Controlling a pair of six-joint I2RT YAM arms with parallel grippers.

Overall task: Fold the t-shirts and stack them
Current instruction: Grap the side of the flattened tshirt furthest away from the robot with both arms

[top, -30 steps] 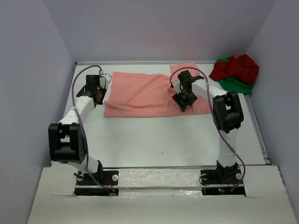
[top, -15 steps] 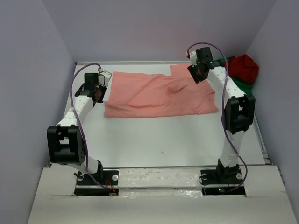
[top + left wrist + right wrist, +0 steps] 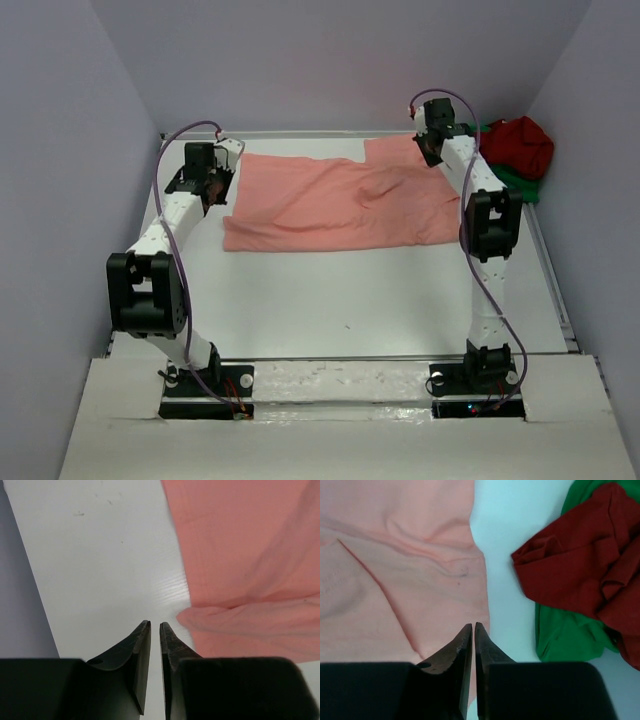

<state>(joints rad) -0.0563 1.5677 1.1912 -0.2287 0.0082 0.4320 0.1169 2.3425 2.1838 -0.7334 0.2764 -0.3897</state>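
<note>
The salmon-pink t-shirt [image 3: 330, 205] lies spread flat across the far half of the table, also in the left wrist view [image 3: 240, 555] and right wrist view [image 3: 395, 570]. The dark red t-shirt [image 3: 515, 145] [image 3: 585, 560] sits crumpled on the bright green one [image 3: 510, 183] [image 3: 567, 635] in the far right corner. My left gripper [image 3: 213, 190] [image 3: 155, 625] hovers over bare table just left of the pink shirt's left edge, its jaws a narrow gap apart and empty. My right gripper [image 3: 431, 151] [image 3: 473, 625] is over the pink shirt's far right edge, shut on nothing.
The white table [image 3: 350, 290] is walled by pale lilac panels on the left, back and right. A strip of bare table [image 3: 510, 540] separates the pink shirt from the red and green heap. Purple cables loop over both arms.
My right arm swung from the middle of the pink shirt to its far right edge while its jaws closed. My left gripper shifted slightly toward the back and narrowed a little.
</note>
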